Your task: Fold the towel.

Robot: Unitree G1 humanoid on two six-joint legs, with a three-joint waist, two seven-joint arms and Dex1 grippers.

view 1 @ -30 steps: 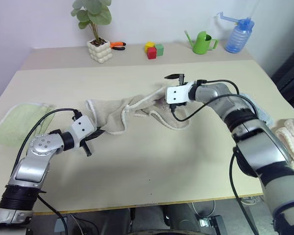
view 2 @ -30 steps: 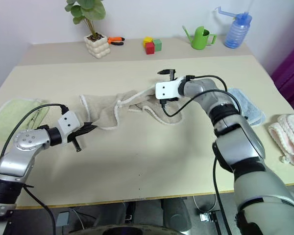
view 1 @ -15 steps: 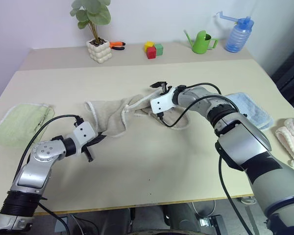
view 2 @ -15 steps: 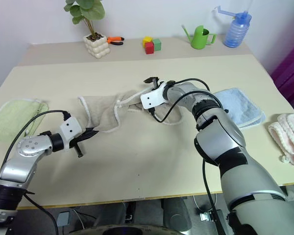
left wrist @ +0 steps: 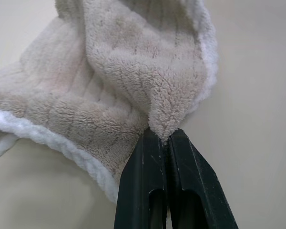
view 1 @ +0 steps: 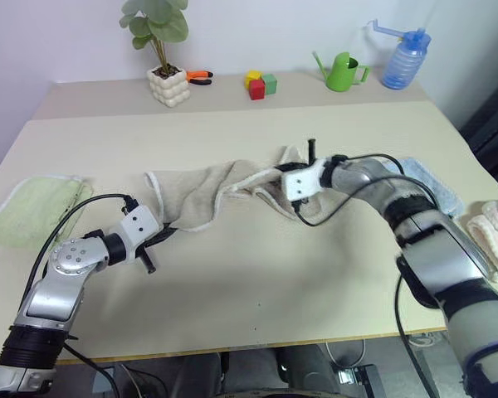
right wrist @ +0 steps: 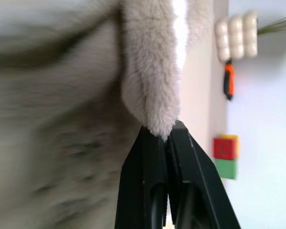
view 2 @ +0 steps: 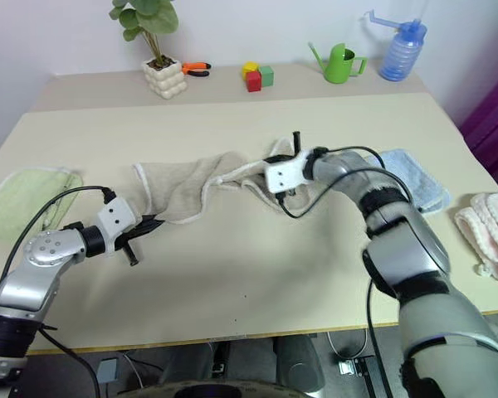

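Jaws of both the left gripper [left wrist: 164, 138] and right gripper [right wrist: 163, 131] are clenched on the towel [view 1: 203, 192]; spreading it flat is called for next.

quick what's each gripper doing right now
Left gripper: closed, pinching a fold of the towel.
Right gripper: closed, pinching the towel's other end.

No writing can be read anywhere on the scene — no labels, brands, numbers or signs; the things standing along the back of the table are plain on every face that shows.
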